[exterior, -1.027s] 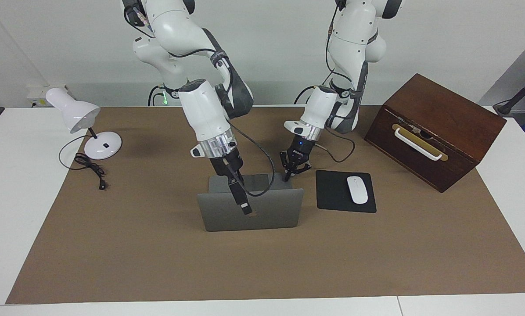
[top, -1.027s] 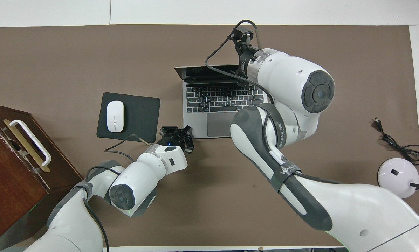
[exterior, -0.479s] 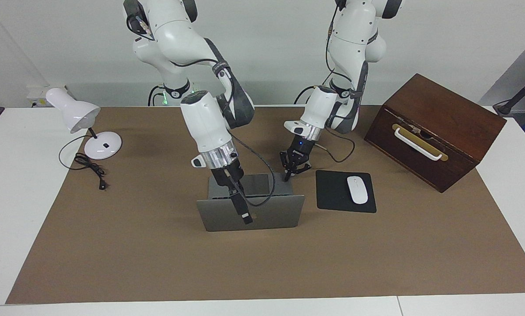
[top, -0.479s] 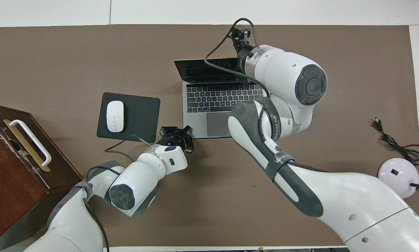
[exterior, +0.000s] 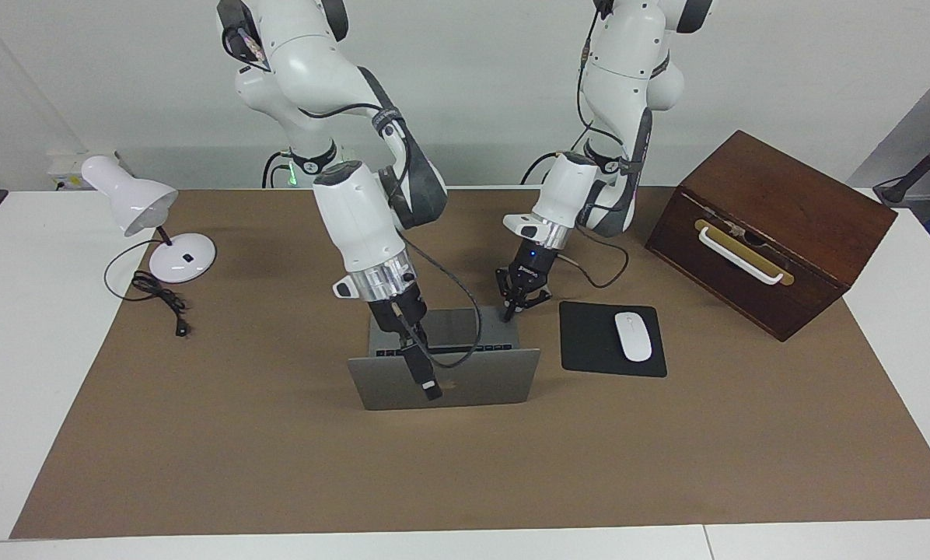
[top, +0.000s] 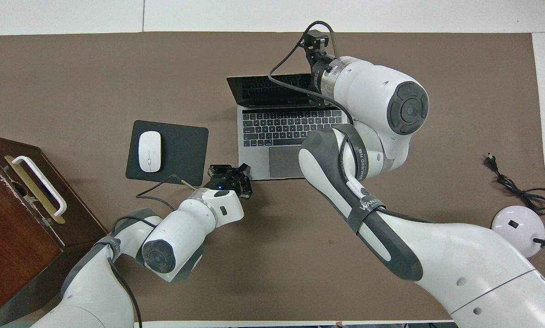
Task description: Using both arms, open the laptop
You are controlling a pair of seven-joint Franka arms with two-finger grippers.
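Observation:
The silver-grey laptop (exterior: 480, 381) stands open in the middle of the brown mat, its lid leaning away from the robots. Its dark screen (top: 263, 89) and keyboard deck (top: 277, 127) show in the overhead view. My right gripper (exterior: 404, 342) is at the lid's upper edge, and its wrist camera hangs down over the lid's back. From overhead the right wrist hides where it meets the lid. My left gripper (exterior: 509, 313) is shut, its tips down on the deck's corner (top: 244, 172) nearest the robots, toward the left arm's end.
A black mouse pad (exterior: 611, 339) with a white mouse (exterior: 633, 336) lies beside the laptop toward the left arm's end. A brown wooden box (exterior: 776, 225) with a white handle stands at that end. A white desk lamp (exterior: 146, 210) and its cord (exterior: 158, 295) are at the right arm's end.
The lid has tipped further back, away from the robots, and the right gripper has gone with it. The left gripper has stayed on the deck's corner.

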